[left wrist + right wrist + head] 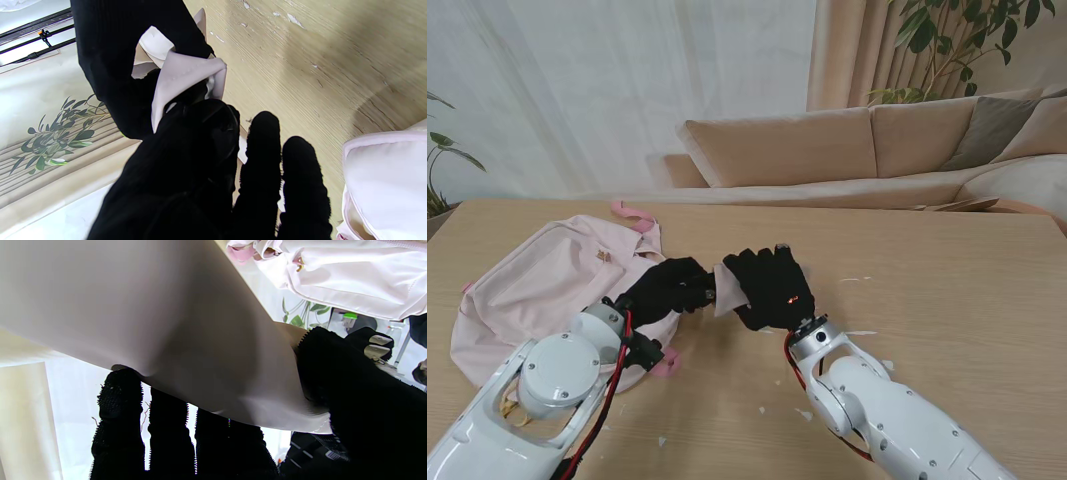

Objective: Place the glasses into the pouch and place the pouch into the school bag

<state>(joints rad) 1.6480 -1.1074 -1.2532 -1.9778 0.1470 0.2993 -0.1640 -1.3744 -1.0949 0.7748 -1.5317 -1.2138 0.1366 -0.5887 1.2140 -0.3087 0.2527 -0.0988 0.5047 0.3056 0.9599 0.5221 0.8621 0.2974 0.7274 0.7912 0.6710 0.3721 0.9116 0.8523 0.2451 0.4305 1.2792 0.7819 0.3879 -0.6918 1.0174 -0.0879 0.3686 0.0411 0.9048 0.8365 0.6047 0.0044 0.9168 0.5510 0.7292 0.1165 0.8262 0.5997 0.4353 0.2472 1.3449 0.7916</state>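
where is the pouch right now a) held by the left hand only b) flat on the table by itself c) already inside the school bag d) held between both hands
d: the pouch sits gripped between the left hand and the right hand, beside the school bag, not in it.

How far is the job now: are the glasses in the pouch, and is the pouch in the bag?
Glasses: they are visible at the left hand's fingers, at the pouch's mouth, not yet fully inside. In hand: the left hand and the right hand both grip the pouch between them. Left: the pouch is outside the school bag and must still go in.
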